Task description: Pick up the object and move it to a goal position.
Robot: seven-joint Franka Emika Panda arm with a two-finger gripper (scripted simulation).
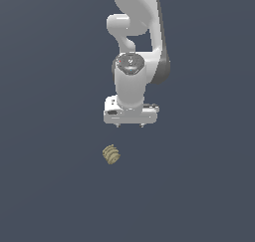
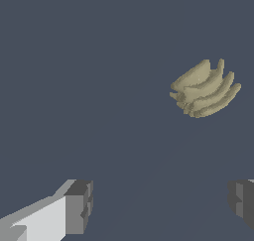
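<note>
The object [image 1: 111,155] is a small tan-yellow bunch of bananas, curved fruits side by side, joined at one end, and it lies alone on the plain dark bench [image 1: 45,196]. In the exterior view it sits a little below the gripper [image 1: 130,124] and slightly toward the exterior view's left, clearly apart from it with nothing touching. The wrist view shows the object [image 2: 204,90] tilted on its side, ahead of the fingertips [image 2: 79,205] rather than between them, so the jaws stand wide apart and hold nothing. Judging by its size against the white hand, it is probably light, and it looks stiff rather than soft, though a render gives no sure sign of either. The gaps between the fruits should help a grip, but the lumpy outline means the pads could land on a single fruit and let it twist or roll. The safest hold is likely across the middle of the bunch, with 1 pad on each side of the fruits, closing squarely. No containers appear in either view, and no goal marker is visible.
</note>
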